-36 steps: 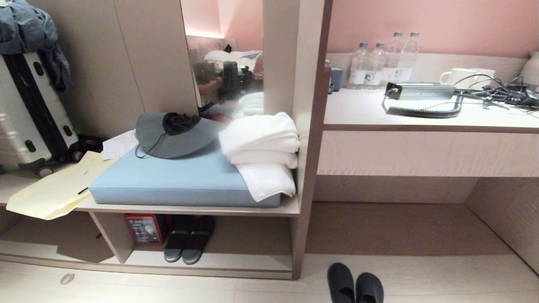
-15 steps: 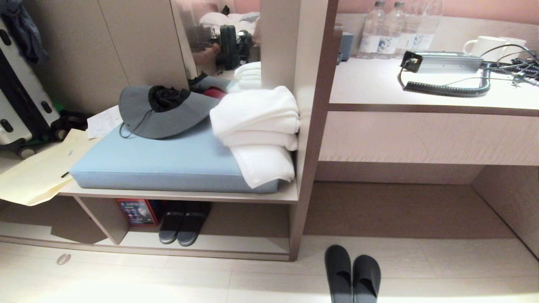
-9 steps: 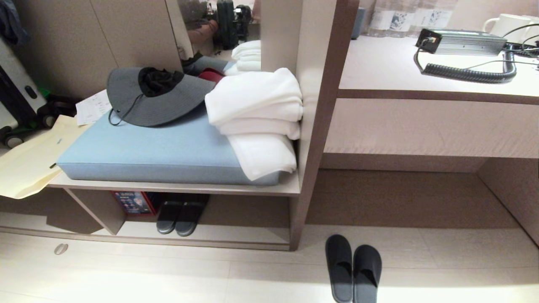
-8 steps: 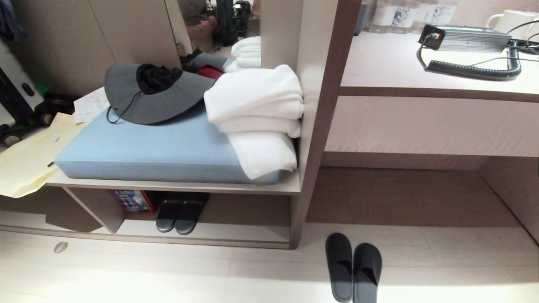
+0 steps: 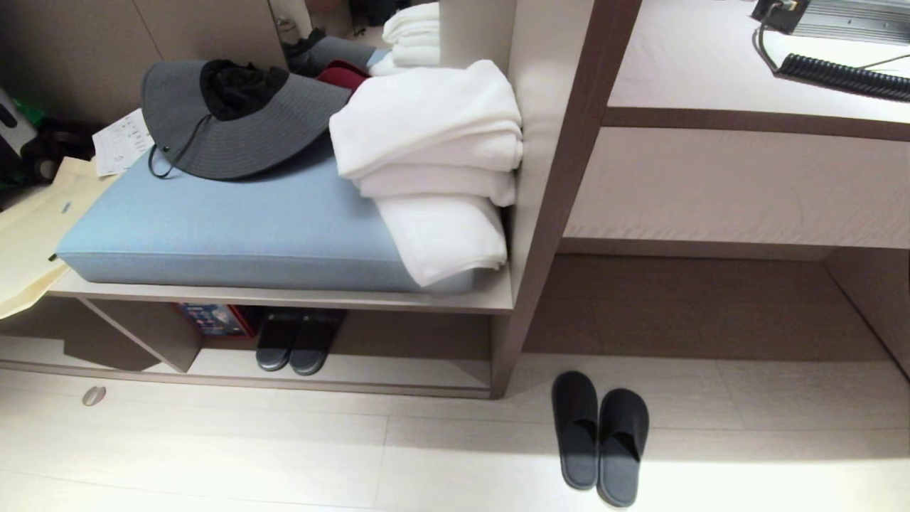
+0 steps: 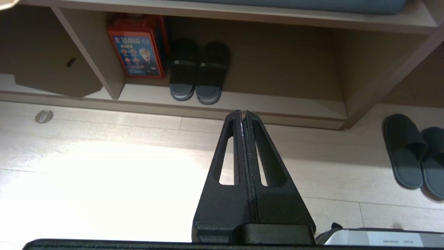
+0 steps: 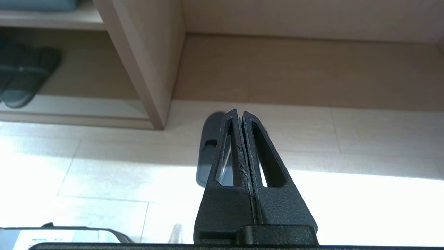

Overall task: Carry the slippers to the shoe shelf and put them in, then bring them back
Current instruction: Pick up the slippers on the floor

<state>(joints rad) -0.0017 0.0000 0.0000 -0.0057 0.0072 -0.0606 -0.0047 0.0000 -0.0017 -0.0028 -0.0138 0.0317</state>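
Observation:
The slippers (image 5: 601,437), a matte black pair with grey-blue footbeds, lie side by side on the pale floor in front of the desk recess, right of the upright panel. The left wrist view also takes in the slippers (image 6: 406,152). In the right wrist view one slipper (image 7: 208,146) shows, partly hidden behind the fingers. The shoe shelf (image 5: 398,373) is the low cubby under the bench, split by a divider (image 5: 142,334). My left gripper (image 6: 242,113) and right gripper (image 7: 240,113) hang shut and empty above the floor; neither appears in the head view.
A second, glossier dark pair (image 5: 298,345) and a red box (image 5: 213,320) stand inside the shelf. A blue cushion (image 5: 213,235), grey hat (image 5: 234,117) and white towels (image 5: 434,156) lie on the bench above. The upright panel (image 5: 547,213) separates shelf from desk recess (image 5: 697,306).
The whole head view has shifted: the camera has tipped downward, so bench and desk slid up the picture and the slippers show fully. Nothing in the room moved.

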